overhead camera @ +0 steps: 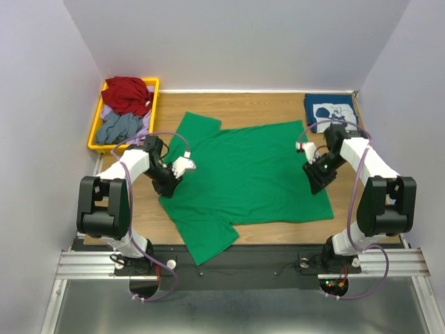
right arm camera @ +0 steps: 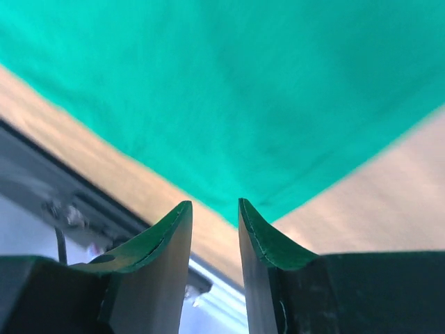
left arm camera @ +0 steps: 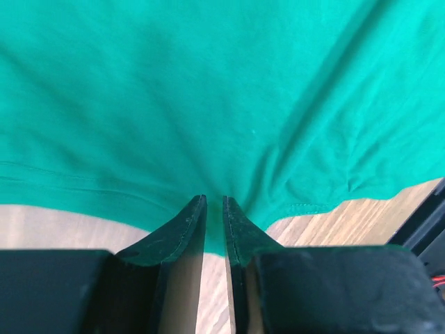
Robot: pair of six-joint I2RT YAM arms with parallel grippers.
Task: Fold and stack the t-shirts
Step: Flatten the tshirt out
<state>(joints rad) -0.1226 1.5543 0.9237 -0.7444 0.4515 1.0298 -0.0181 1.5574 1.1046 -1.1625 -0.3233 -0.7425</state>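
From above and behind the arms, the green t-shirt (overhead camera: 250, 170) lies spread flat across the middle of the wooden table (overhead camera: 278, 104). The navy t-shirt (overhead camera: 330, 110) sits folded, white print up, at the far right corner, right beside it. A yellow bin (overhead camera: 94, 132) at the far left holds red and grey garments. The left gripper (overhead camera: 169, 189) is down at the shirt's left edge and the right gripper (overhead camera: 314, 186) at its right edge. At the left wrist, the left gripper (left arm camera: 214, 202) is clenched on the stitched edge of the green t-shirt (left arm camera: 208, 90). The cloth is drawn into the narrow slit between the jaws, and creases converge there. At the right wrist, somewhat blurred, the right gripper (right arm camera: 214, 203) is released, its jaws parted over bare wood. A corner of the green t-shirt (right arm camera: 229, 90) lies just ahead of its tips.
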